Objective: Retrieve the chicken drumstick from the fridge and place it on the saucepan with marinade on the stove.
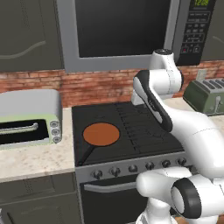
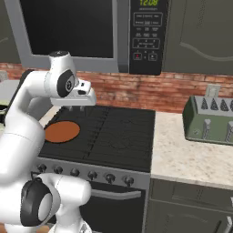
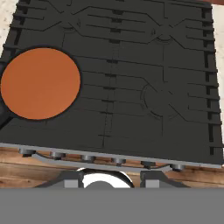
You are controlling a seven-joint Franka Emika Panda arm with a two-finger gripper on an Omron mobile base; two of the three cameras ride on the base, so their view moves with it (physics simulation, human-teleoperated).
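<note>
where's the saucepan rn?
The saucepan sits on the stove's front-left burner in both base views, nearest the toaster oven on the counter to its left.

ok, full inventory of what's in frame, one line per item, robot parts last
stove: 1, black cooktop, grey knob panel, centre
saucepan with marinade: 1, black with orange-brown contents, stove's front-left burner
microwave: 1, grey with dark door, above stove
toaster oven: 1, pale green and grey, counter left of stove
toaster: 1, dark green, counter right of stove
brick backsplash: 1, red-brown, behind stove
arm: 1, white, over stove
gripper: 1, above stove's front edge; state unclear
</note>
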